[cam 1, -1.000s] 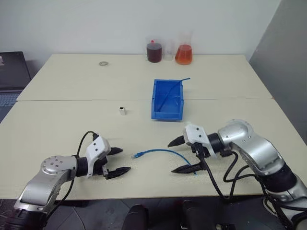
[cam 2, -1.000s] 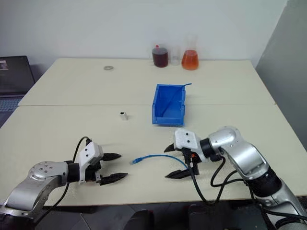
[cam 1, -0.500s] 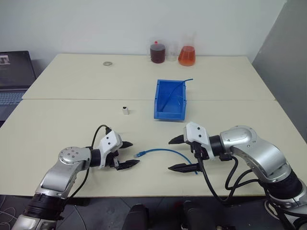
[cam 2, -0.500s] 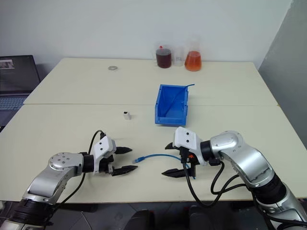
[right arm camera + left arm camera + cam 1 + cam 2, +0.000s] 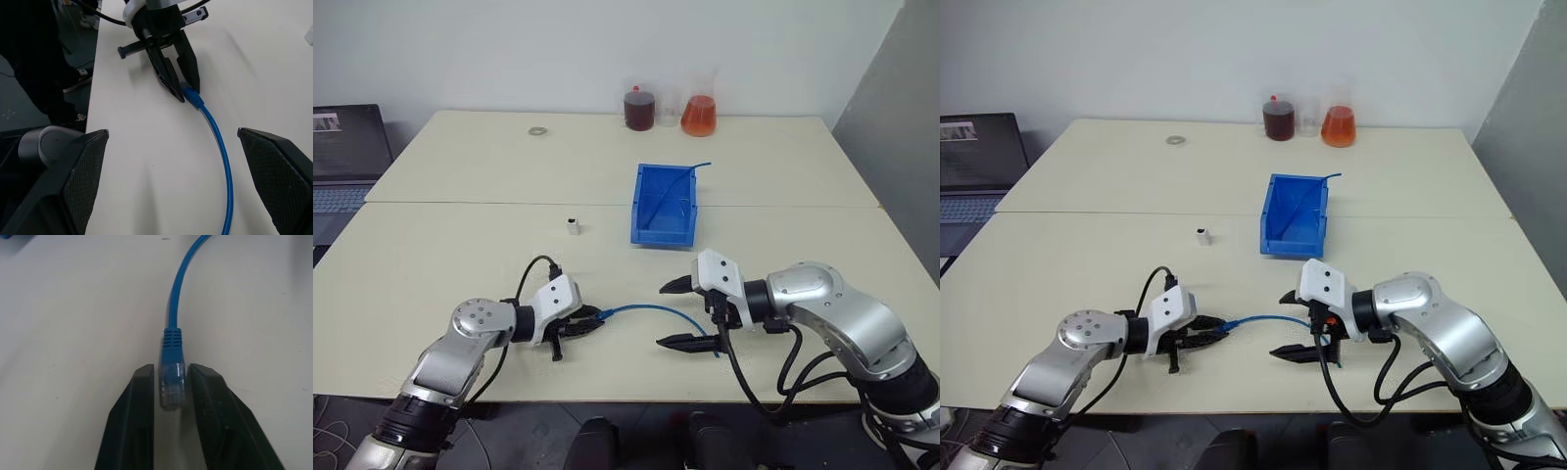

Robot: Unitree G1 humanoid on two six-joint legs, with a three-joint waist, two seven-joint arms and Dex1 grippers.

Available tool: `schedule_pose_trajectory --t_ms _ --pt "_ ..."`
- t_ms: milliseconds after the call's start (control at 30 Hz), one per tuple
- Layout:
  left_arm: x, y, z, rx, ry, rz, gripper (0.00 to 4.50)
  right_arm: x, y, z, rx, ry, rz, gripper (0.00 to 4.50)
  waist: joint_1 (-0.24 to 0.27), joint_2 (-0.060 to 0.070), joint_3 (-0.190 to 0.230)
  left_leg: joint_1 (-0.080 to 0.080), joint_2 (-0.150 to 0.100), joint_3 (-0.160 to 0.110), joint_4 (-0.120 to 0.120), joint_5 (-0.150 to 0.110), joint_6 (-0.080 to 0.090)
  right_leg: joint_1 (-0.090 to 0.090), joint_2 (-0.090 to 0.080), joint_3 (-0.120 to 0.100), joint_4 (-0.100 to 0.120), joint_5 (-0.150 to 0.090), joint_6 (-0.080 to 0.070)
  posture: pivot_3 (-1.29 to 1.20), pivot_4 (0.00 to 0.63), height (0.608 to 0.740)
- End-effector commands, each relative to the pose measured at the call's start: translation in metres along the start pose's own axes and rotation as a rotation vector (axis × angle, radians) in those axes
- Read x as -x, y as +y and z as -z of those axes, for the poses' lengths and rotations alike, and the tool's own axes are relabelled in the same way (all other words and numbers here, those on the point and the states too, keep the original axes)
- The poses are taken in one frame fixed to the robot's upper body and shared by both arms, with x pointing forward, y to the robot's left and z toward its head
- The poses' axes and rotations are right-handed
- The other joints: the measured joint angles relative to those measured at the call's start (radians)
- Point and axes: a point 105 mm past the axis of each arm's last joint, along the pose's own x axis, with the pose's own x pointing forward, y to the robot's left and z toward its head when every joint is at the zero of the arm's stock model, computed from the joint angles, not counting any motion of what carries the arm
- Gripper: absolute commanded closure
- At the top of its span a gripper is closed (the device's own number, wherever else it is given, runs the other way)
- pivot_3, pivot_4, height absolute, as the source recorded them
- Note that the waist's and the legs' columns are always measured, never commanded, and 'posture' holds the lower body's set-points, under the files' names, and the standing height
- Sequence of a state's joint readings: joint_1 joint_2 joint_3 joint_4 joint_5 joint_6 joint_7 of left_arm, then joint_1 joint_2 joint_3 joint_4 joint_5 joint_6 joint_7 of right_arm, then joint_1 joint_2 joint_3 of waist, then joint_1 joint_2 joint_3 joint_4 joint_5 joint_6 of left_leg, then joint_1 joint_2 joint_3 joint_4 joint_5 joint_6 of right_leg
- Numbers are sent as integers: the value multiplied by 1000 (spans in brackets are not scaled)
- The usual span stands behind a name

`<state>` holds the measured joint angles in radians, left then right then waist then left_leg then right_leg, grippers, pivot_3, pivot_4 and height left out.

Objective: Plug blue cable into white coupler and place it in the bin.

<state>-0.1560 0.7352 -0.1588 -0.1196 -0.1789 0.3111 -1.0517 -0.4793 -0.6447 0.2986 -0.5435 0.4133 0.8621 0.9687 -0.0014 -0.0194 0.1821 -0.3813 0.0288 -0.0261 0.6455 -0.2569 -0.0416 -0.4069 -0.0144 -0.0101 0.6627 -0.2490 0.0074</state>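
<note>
Blue cable (image 5: 651, 311): thin, glossy cord lying in a shallow arc on the worktop (image 5: 460, 245) in front of you, its clear ribbed plug (image 5: 171, 382) at your left end.

Left hand (image 5: 590, 320): held low, nearly flat to the surface and pointing right, its two black fingers (image 5: 134, 421) closing on the plug from both sides.

Right hand (image 5: 678, 313): tilted down and pointing left, fingers spread wide on either side of the cable's other end, gripping nothing.

White coupler (image 5: 573, 226): small boxy plastic block, standing alone farther back, well apart from both hands.

Bin (image 5: 642, 230): bright-blue rigid plastic tray with upright walls, just right of the coupler; another blue cord leans over its rear corner.

Back edge: two glass flasks (image 5: 698, 114) of dark red and orange liquid, and a small metal ring (image 5: 537, 129). No legible writing.
</note>
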Motion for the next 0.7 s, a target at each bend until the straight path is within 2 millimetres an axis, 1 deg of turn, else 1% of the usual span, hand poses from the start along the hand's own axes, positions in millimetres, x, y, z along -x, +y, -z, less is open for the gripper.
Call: schedule_pose_trajectory --t_ms 33,167,233,300,333,367,433,533,633,700 --pt "-11 -19 17 90 56 63 4232 8 -6 -11 0 -61 56 0 0 0 0 0 0 0 0 0 0 0 0 0 0 0 0 0 150 740" --pt "-11 -10 -1 128 -21 32 4239 12 -5 -16 11 -96 64 0 1 0 0 0 0 0 0 0 0 0 0 0 0 0 0 0 150 740" --pt "-10 -5 -14 142 -80 23 4240 15 -1 -16 23 -101 54 0 1 0 0 -1 0 0 0 0 0 0 0 0 0 0 0 0 150 740" --pt "-10 2 -29 155 -135 16 4240 18 3 -22 35 -162 35 0 2 -1 1 -1 0 0 0 0 0 0 0 0 0 0 0 0 150 740" --pt "-10 5 -38 166 -172 17 4240 20 6 -21 42 -152 22 0 1 -2 1 -1 0 -1 0 0 0 0 0 -1 0 0 0 0 150 740" --pt "-9 7 -47 178 -206 26 4240 23 9 -18 27 -133 6 0 1 -3 2 -1 0 -1 0 0 0 0 0 -1 0 0 0 0 150 740" --pt "-9 9 -57 194 -241 43 4243 25 12 -14 0 -105 -11 0 -1 -4 2 -2 1 -1 0 0 0 -1 1 -1 0 0 0 0 150 740" --pt "-6 7 -79 199 -300 109 4243 28 20 -13 -92 -116 -49 0 -3 -4 2 -2 1 -1 0 0 0 -1 2 -1 0 0 0 0 150 740" --pt "-2 5 -99 202 -353 165 4243 25 19 -5 -161 -114 -21 0 -7 -4 3 -2 1 -1 0 0 0 -1 3 0 0 0 0 0 150 740" --pt "1 4 -111 222 -394 201 4243 23 17 2 -240 -135 9 0 -7 -4 3 -2 1 -1 0 0 0 -2 3 0 0 0 0 0 150 740"
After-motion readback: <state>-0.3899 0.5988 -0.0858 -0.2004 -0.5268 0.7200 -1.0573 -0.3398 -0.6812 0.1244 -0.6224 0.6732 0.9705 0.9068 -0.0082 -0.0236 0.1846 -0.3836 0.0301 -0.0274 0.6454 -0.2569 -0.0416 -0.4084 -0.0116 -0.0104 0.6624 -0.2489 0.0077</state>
